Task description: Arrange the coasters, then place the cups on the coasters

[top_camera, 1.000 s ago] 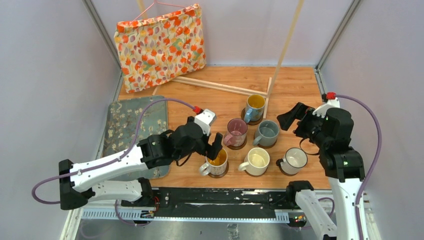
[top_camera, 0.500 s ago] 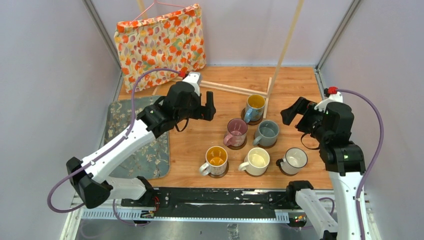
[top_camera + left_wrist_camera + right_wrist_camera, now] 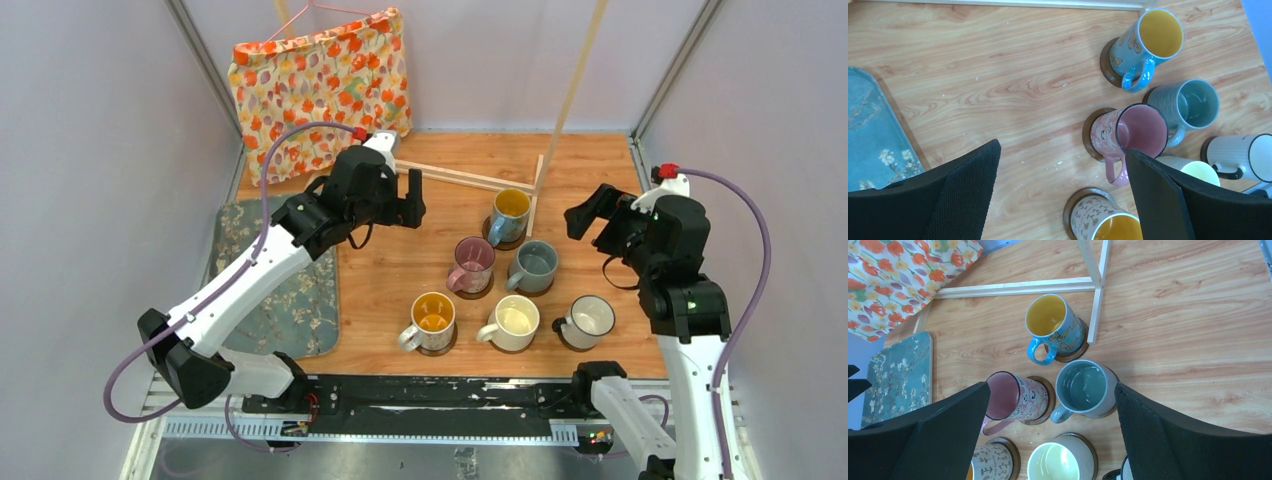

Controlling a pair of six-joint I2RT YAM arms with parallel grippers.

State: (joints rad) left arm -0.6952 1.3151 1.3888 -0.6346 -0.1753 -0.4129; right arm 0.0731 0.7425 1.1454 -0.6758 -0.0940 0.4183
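Finding six handled ceramic mugs upright in a tight cluster right of centre on the wooden table (image 3: 400,280): the blue mug with yellow inside (image 3: 510,213) farthest, the pink mug (image 3: 473,262) and grey-blue mug (image 3: 536,264) in the middle, and the pale mug with orange inside (image 3: 434,318), cream mug (image 3: 518,319) and white dark-rimmed mug (image 3: 591,316) nearest. Each appears seated on a thin round dark-brown coaster (image 3: 1089,135), so the task looks complete. The left gripper (image 3: 410,200) and right gripper (image 3: 588,212) hang above the table, jaws spread wide, holding nothing. Judgement: the mugs are rigid, fairly heavy, glazed-slick and chip-prone; pinch across a wall at the rim, or take the handle. The coasters are light, stiff and flat, and are pinned beneath.
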